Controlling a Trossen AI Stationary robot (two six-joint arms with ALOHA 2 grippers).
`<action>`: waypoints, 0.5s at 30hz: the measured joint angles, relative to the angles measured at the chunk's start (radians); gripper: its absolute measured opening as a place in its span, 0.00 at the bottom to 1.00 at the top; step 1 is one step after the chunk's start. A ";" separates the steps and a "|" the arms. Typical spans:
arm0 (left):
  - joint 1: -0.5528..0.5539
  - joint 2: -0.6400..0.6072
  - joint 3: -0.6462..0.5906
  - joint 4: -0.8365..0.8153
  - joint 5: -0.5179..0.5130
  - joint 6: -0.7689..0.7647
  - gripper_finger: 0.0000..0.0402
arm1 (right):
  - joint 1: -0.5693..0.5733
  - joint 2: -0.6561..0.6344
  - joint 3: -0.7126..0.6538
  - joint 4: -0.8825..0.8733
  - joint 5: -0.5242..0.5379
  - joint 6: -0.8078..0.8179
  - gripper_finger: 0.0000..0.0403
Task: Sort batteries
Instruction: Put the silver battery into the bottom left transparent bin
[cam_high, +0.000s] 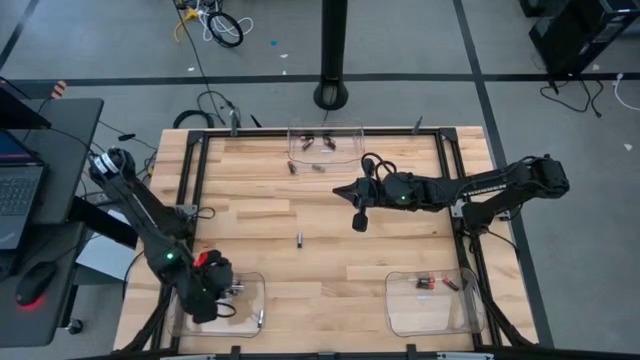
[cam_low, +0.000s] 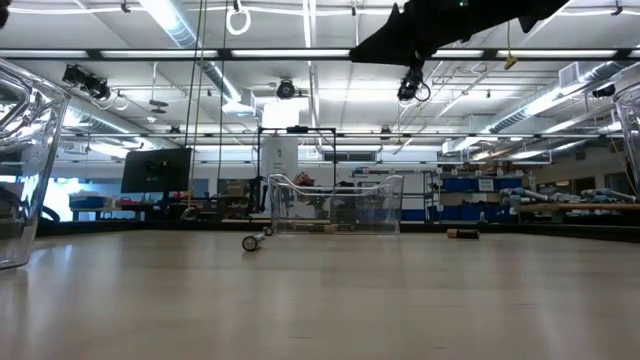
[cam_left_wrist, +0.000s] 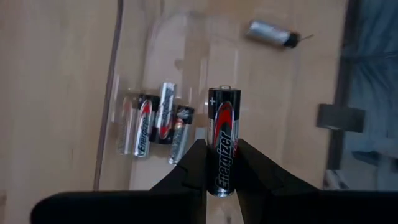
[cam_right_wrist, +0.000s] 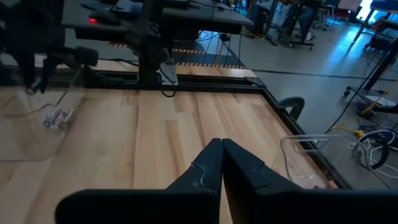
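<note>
Black-and-red cylindrical battery (cam_left_wrist: 223, 142) clamped in left gripper (cam_left_wrist: 219, 163) over clear plastic bin (cam_high: 252, 292) at bench (cam_high: 330, 260) corner; right gripper (cam_right_wrist: 222, 163) together, empty, above open mid-bench.

Two arms, dark, jointed, green indicator light on each. Left gripper (cam_left_wrist: 221, 168): black wedge-shaped fingers, red patch at wrist. Right gripper (cam_right_wrist: 222, 163): black tapered fingers, looped black cable.

One camera is looking straight down on the whole bench (cam_high: 320, 250); another is looking level across it; two wrist cameras are looking closely, all sharing the bench
</note>
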 joint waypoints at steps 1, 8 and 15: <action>-0.004 0.000 -0.021 0.021 0.001 -0.011 0.14 | 0.000 0.000 0.000 -0.001 0.000 0.004 0.05; -0.008 0.001 -0.111 0.108 0.087 -0.040 0.14 | 0.004 0.000 0.000 -0.002 0.000 0.020 0.05; -0.007 0.002 -0.112 0.110 0.105 -0.062 0.14 | 0.004 0.000 0.000 -0.011 0.000 0.020 0.05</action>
